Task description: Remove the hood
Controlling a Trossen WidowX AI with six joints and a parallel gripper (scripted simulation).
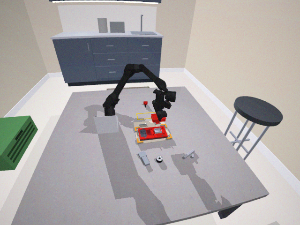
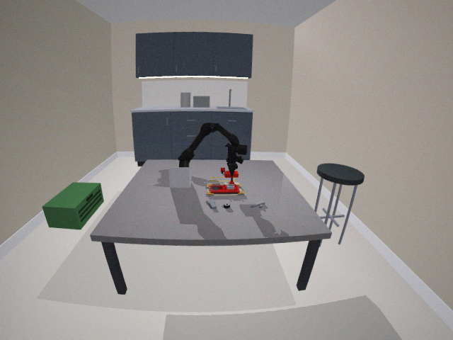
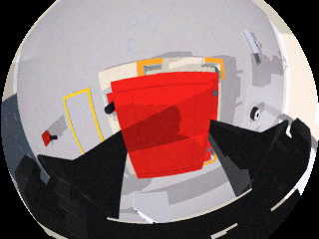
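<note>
My gripper [image 1: 159, 116] [image 2: 232, 172] [image 3: 169, 142] is shut on the red hood [image 1: 154, 118] [image 2: 233, 173] [image 3: 166, 119] and holds it in the air, above the far edge of the toy car. The red toy car [image 1: 151, 133] [image 2: 224, 188] sits on a beige base with orange corner marks, its inside open to view. The marked area, a yellow outlined rectangle [image 1: 138, 116] [image 3: 72, 119], lies on the table just behind the car and left of the gripper. In the wrist view the hood fills the middle and hides most of the car.
A small red part [image 1: 145, 103] [image 3: 47, 137] stands behind the yellow rectangle. A grey flat part [image 1: 144, 157], a small wheel [image 1: 159, 158] and a grey bar-shaped part [image 1: 188, 153] lie in front of the car. A grey block [image 1: 106, 124] stands at the arm's base. A stool [image 1: 257, 110] stands right of the table.
</note>
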